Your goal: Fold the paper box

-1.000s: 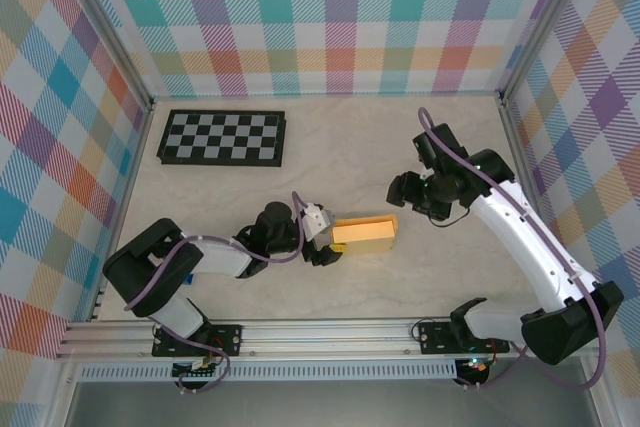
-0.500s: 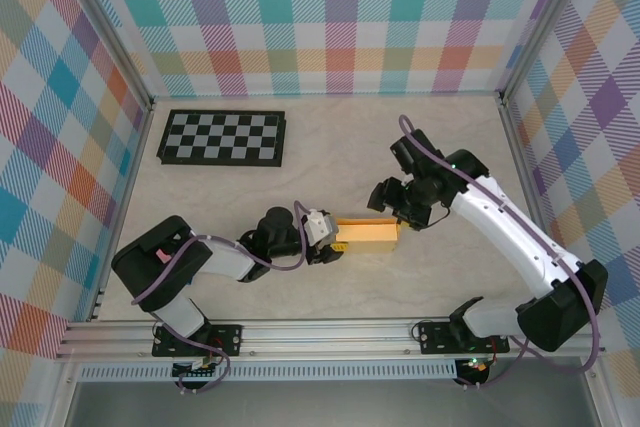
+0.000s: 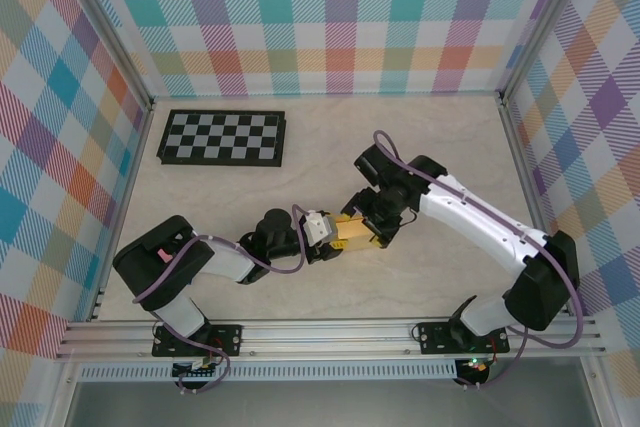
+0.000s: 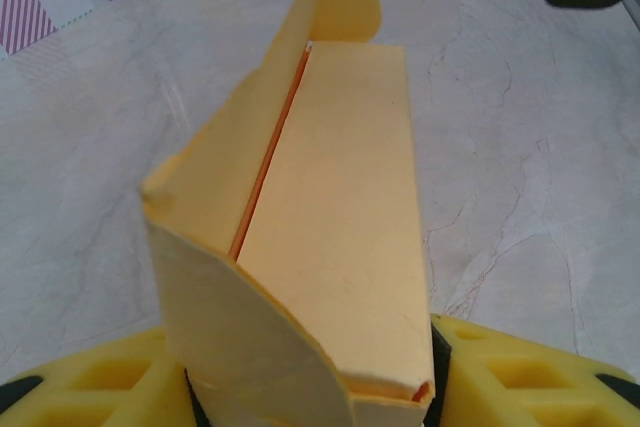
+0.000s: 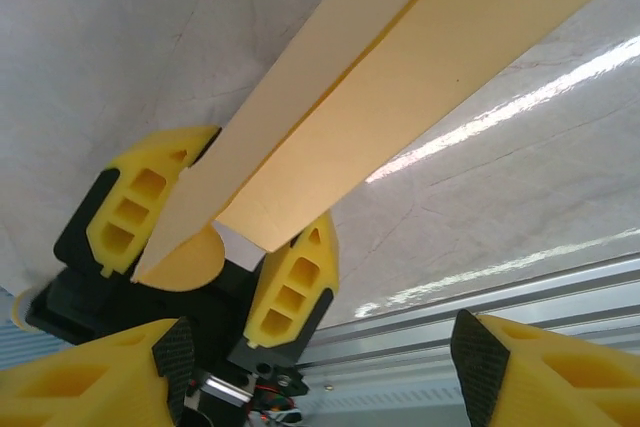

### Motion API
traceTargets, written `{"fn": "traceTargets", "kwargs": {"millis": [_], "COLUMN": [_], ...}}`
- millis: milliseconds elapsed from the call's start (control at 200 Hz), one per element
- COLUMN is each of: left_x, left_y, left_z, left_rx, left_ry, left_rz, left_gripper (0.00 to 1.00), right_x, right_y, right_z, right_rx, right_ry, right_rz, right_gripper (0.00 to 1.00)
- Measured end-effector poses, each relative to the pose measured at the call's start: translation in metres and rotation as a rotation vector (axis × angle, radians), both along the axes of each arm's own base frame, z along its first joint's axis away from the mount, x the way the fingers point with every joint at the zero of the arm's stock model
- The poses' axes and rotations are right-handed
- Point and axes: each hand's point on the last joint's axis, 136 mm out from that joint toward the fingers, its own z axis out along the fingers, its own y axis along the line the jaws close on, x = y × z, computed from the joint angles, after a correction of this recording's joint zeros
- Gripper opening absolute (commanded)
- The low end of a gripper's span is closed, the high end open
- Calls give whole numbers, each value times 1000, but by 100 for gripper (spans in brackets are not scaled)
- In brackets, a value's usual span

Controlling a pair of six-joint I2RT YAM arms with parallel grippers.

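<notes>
One change: right fingers (image 5: pixel 70 382) now at paper box (image 3: pixel 352 234).

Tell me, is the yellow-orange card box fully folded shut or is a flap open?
Not fully shut: the yellow-orange card box has its long side flap standing up, with a visible gap.

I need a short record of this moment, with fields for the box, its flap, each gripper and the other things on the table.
paper box: yellow-orange, partly folded, near the middle of the table
long flap: standing up along one long side, not yet closed
left gripper: shut on one end of the paper box
right gripper: open, close over the other end of the box, holding nothing
checkerboard: lying flat at the far left, apart from the box
</notes>
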Motion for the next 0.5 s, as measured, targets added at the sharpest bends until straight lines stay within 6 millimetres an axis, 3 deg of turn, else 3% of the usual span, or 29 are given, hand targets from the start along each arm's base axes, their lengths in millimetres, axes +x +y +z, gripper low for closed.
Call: {"fn": "traceTargets", "kwargs": {"millis": [500], "left_x": [-1], "left_y": [-3], "left_z": [-7], "left_rx": [6], "left_ry": [-18], "left_rz": [-18], "left_gripper": [53], "right_x": [15], "right_y": [2], "right_z": [-9], "right_rx": [17], "right_ry": [72], "right_rz": [-349], "right_gripper": [54]}}
